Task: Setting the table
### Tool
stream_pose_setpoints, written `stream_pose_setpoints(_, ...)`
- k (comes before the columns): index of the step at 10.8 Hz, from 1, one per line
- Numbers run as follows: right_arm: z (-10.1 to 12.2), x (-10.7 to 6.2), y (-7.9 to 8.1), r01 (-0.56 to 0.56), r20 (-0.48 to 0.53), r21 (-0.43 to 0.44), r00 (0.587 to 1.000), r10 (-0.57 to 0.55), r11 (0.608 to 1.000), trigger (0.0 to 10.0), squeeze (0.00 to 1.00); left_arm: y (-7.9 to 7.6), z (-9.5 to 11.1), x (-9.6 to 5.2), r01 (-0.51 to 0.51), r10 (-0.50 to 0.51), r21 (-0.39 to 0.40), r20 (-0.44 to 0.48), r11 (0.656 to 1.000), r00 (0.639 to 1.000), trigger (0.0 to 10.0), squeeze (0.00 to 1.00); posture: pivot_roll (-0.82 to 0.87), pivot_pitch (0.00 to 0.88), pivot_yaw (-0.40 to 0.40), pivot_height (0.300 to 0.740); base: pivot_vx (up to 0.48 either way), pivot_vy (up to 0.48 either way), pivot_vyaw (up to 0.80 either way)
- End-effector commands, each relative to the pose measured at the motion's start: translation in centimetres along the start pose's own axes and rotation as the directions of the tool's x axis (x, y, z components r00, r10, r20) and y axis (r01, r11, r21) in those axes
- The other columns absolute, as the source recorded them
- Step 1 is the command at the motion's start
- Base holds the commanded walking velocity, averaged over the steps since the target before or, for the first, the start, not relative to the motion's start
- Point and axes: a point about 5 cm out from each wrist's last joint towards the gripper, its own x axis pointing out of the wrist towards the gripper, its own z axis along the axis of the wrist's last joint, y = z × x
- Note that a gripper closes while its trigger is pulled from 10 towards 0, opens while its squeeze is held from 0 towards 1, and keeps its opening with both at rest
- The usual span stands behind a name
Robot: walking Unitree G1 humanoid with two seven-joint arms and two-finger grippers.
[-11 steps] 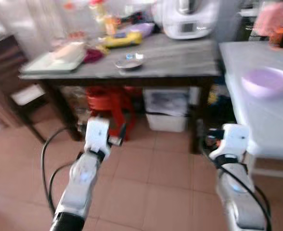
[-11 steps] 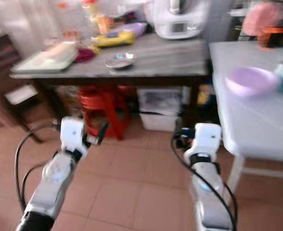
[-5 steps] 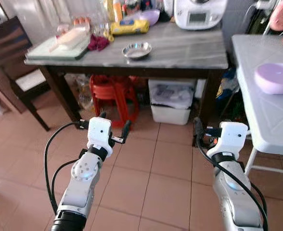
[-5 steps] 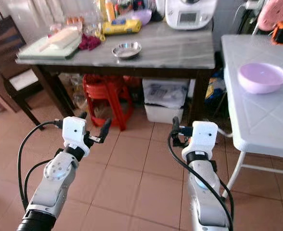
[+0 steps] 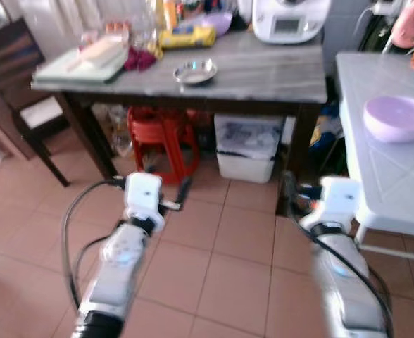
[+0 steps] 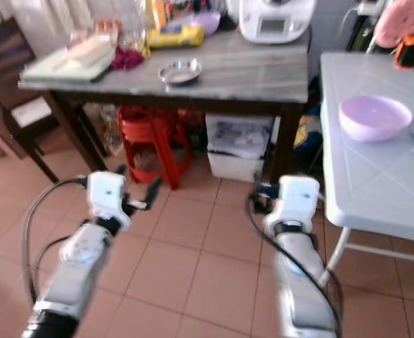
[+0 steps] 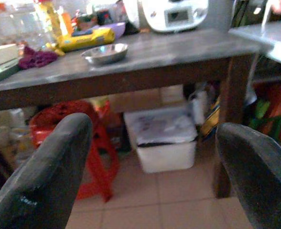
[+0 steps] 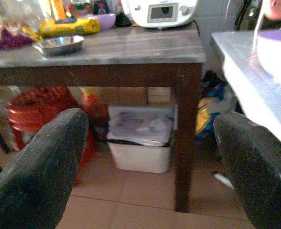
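Silver arms reach forward over the tiled floor — left claw (image 7: 150, 167) and right claw (image 8: 150, 162) both spread, empty; steel dish (image 5: 195, 71) sits on the grey desk (image 5: 263, 70); purple bowl (image 6: 374, 117) on the white desk (image 6: 376, 176).

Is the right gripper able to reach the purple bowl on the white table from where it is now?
Probably not yet. The right gripper is open and hangs over the floor, a little above the height of the white table. The purple bowl sits farther forward, with nothing blocking it.

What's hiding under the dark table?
Under the dark table stand stacked red stools and a white bin lined with a plastic bag. The bag covers what is inside it, and things behind the stools are too shadowed to tell.
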Motion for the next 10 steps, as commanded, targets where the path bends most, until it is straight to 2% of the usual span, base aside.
stream_pose_setpoints(1,-0.06,0.0,-0.38,0.013,-0.002,-0.01,1.0,-0.013,1.0,10.0,0.0,-0.14,0.06,0.0,0.01,-0.01,-0.006,0.0,1.0,1.0,10.0,0.0,-0.1,0.047,0.12,0.74,0.0,-0.345,0.0)
stream_pose_setpoints(8,-0.19,-0.14,-0.42,0.03,0.0,-0.01,1.0,-0.03,0.999,10.0,0.0,-0.34,0.11,0.15,0.033,-0.033,-0.002,-0.008,0.999,0.999,10.0,0.0,-0.1,0.057,0.14,0.74,0.0,-0.345,0.0)
stream_pose_setpoints(10,-0.17,-0.07,-0.42,0.03,0.003,-0.014,1.0,-0.03,0.999,10.0,0.0,-0.38,0.13,0.14,0.034,-0.034,-0.024,-0.002,0.999,0.999,10.0,0.0,-0.1,0.057,0.137,0.74,0.0,-0.129,0.0)
